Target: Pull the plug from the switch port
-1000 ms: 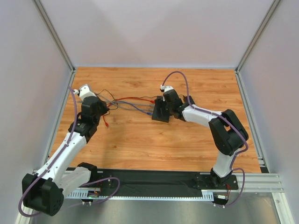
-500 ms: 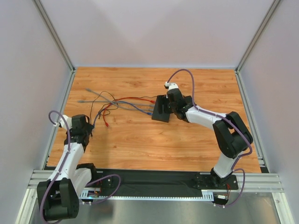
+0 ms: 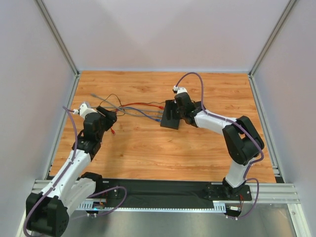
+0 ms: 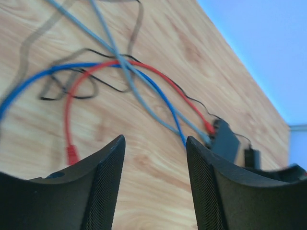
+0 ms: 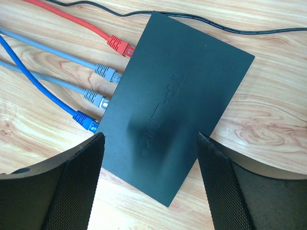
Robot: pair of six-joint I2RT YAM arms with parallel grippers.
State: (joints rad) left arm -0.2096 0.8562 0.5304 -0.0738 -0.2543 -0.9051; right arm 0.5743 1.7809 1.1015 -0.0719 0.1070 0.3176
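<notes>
The switch (image 5: 172, 105) lies below and between the spread right fingers (image 5: 72, 191); the left fingers (image 4: 96, 191), also spread, hang well apart.

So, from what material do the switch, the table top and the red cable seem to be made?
The switch: probably moulded plastic, matte black, with a dull sheen and embossed lettering. The table top: wood or wood-look laminate, smooth; warm grain shows, but which one I cannot tell. The red cable: a flexible plastic or rubber jacket, judging by its soft curves.
</notes>
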